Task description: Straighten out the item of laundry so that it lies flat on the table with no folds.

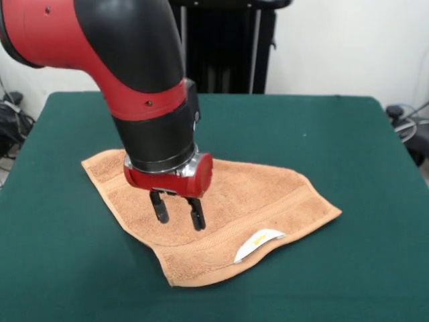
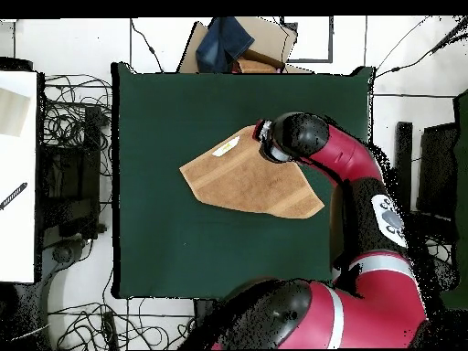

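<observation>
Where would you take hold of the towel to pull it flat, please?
Probably at the hemmed edge by the white label on the towel, coming straight down from above. That side looks single, with the label showing on the hemmed end, and the towel's outline is uneven there. The gripper hangs open over the towel's corner near the label, so a short move toward that edge should do.

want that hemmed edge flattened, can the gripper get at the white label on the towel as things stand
Probably yes. The gripper hangs over the towel with jaws open, and the label lies exposed at the front edge beside it, with nothing in between.
</observation>
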### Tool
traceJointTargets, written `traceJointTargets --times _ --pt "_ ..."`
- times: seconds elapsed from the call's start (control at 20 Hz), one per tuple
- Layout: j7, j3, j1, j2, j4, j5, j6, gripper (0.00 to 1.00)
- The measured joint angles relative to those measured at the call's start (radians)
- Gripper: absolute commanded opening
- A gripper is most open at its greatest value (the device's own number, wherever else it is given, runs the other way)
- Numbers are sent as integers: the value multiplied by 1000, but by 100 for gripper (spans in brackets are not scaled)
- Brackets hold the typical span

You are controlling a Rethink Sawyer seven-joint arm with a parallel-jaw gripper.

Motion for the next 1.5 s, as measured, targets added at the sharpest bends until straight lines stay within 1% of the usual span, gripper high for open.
traceJointTargets --times 0.6,1.5 --pt "0 0 1 62 -9 0 29 100" --pt "0 0 1 75 -31 0 124 100"
